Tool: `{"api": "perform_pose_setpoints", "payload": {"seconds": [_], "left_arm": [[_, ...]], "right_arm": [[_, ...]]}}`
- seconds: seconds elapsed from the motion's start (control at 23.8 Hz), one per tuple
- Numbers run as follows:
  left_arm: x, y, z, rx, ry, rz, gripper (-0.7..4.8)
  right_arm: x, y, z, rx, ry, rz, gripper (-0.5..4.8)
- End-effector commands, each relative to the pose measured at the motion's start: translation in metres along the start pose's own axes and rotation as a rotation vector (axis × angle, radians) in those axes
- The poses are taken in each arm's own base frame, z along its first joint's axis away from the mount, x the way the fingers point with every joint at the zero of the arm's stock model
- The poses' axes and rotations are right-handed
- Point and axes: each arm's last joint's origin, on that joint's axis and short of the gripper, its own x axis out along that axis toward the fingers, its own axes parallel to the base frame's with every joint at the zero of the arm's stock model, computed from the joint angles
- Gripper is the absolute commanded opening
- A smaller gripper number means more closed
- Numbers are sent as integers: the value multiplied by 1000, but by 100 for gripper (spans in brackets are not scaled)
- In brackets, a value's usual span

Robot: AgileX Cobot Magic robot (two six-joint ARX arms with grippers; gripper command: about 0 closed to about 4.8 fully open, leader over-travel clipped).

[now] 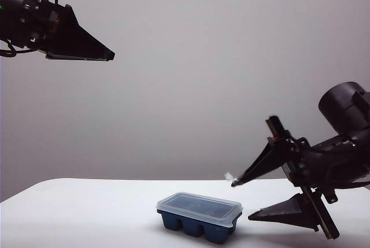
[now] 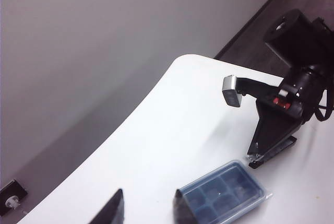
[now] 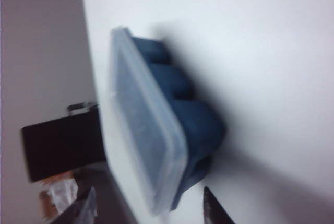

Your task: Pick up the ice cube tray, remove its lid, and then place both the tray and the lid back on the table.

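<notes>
The dark blue ice cube tray [image 1: 196,225] stands on the white table [image 1: 87,213] near its front, with the translucent lid [image 1: 199,203] seated on top. My right gripper [image 1: 243,200] hovers low, just to the right of the tray, half open with one finger above the other and nothing between them. In the right wrist view the tray's [image 3: 193,119] end and the lid [image 3: 141,130] lie just ahead of the fingertips [image 3: 211,205]. My left gripper [image 1: 110,56] hangs high at the upper left, far from the tray. Its fingers [image 2: 117,208] stand apart well above the table.
A plain grey wall rises behind the table. The table's rounded far corner [image 2: 190,57] borders dark floor [image 2: 261,25]. The right arm's bulky body [image 2: 297,78] reaches in over the table. A dark boxy object [image 3: 60,145] sits beyond the table edge.
</notes>
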Motion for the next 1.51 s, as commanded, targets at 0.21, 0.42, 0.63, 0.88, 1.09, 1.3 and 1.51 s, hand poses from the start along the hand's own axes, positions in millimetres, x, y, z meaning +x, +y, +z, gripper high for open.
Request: {"api": "perform_pose_setpoints", "payload": {"seconds": [0.21,0.42,0.63,0.88,1.09,1.3,1.51], "left_arm": [[-1,1,2,7,-11,2,121],[-1,1,2,7,-11,2,121],[-1,1,2,7,-11,1,121],[-1,0,1,-3,-2,-3,121],[-1,-1,-2,-28,23,-13,121],[-1,-2,-3,-37,31,-17,121],[-1,-2,-3,-37,32,-17,121]], "right_arm": [[7,5,-2,-10,-16,-34,252],[9,7,0,-9,-23,-43,251],[11,11,7,-18,-38,-49,156],[30,14,11,-7,18,-63,157],[40,13,4,1,61,-84,157],[39,14,4,15,85,-61,157],[39,14,3,45,91,-63,155]]}}
